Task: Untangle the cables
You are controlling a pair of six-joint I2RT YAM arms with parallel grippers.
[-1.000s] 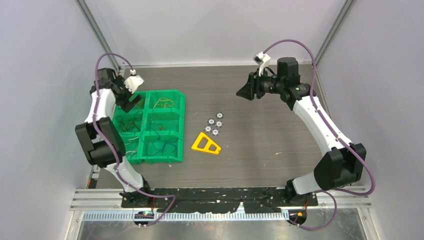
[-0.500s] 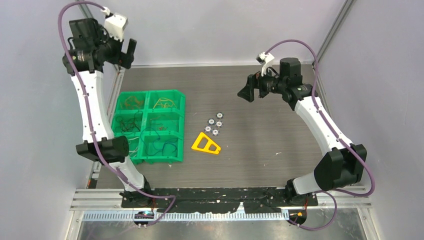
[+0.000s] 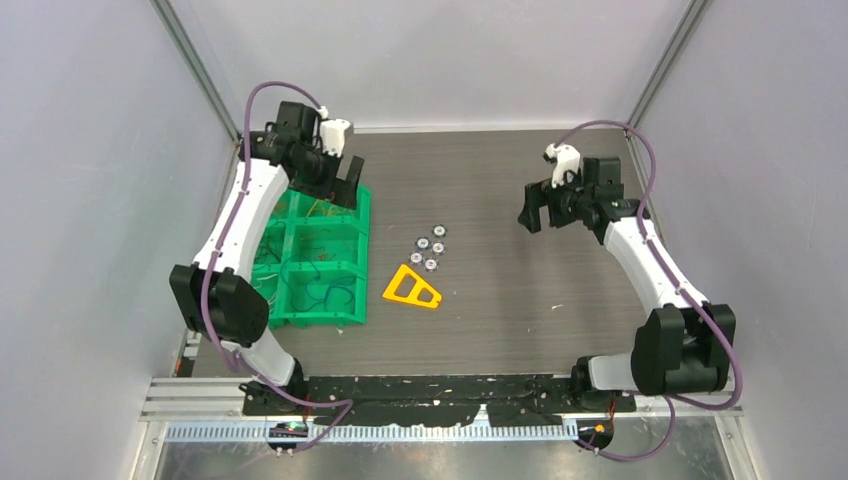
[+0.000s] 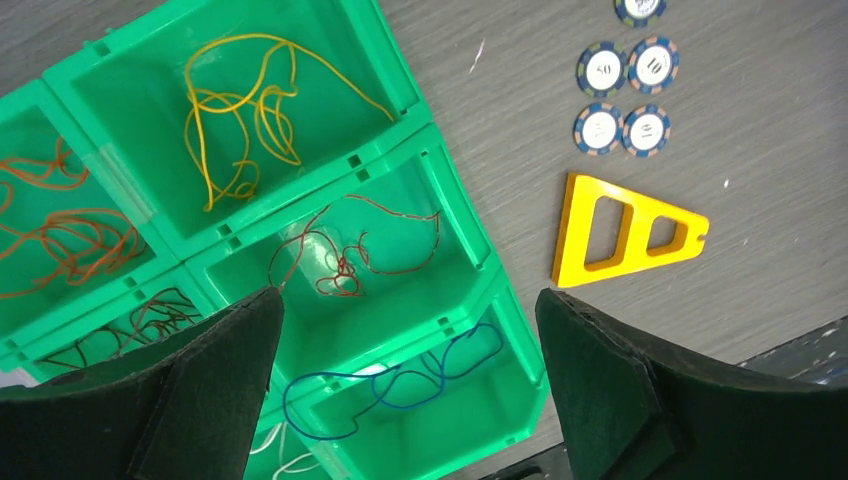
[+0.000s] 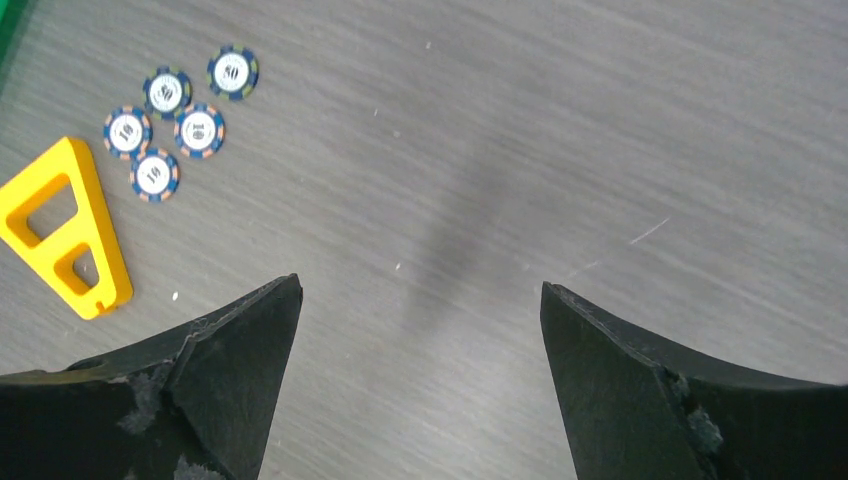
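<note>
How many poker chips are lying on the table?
5 chips beside the yellow triangle: four in a tight square, the fifth just outside it. None seems hidden.

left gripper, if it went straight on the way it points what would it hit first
Probably the green tray, at the compartment holding the red cable. The left gripper hangs open above it with nothing in between, though depth is hard to judge from the wrist view.
</note>
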